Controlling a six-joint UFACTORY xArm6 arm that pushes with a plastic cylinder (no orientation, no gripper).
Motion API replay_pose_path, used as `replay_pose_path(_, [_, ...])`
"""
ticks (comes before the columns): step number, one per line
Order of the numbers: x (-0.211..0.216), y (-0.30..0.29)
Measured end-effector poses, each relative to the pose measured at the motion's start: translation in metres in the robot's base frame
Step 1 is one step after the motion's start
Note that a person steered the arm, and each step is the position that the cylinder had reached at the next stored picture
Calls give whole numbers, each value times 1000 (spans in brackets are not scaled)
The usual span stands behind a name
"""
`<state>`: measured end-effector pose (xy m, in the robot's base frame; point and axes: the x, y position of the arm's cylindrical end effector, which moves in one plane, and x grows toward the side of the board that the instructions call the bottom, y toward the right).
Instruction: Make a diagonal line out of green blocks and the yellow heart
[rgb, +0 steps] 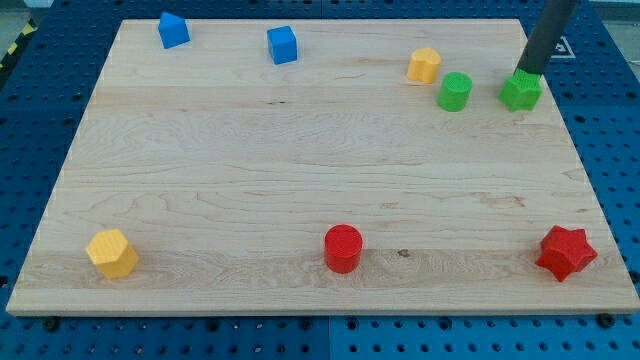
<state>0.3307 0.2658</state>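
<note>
Status: task part done, per our reading. We note three task blocks grouped at the view's top right of the wooden board. The yellow heart sits highest and furthest left of the three. The green cylinder lies just below and right of it, near but apart. Those two already give a short down-right slant. The green star-like block sits further right, roughly level w/ the cylinder, so it breaks the line. Remaining, in our judgement: shift that block down toward the view's bottom until it falls on the heart-cylinder slant.

Tool: no gripper fitted, so no open/closed state applies; nothing is pinched. Our rod ends at my tip, which rests at the upper right edge of the green star-like block, touching or nearly so; contact can't be confirmed. Tip is well apart from the heart and the cylinder.

Non-task items, apart from the group: two blue blocks at top left, a yellow block at bottom left, a red cylinder at bottom centre, a red star at bottom right.
</note>
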Motion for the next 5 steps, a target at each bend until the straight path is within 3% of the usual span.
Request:
replay_pose_path(2, [34, -12])
replay_pose_path(3, [-18, -12])
replay_pose_path(5, [-35, -57])
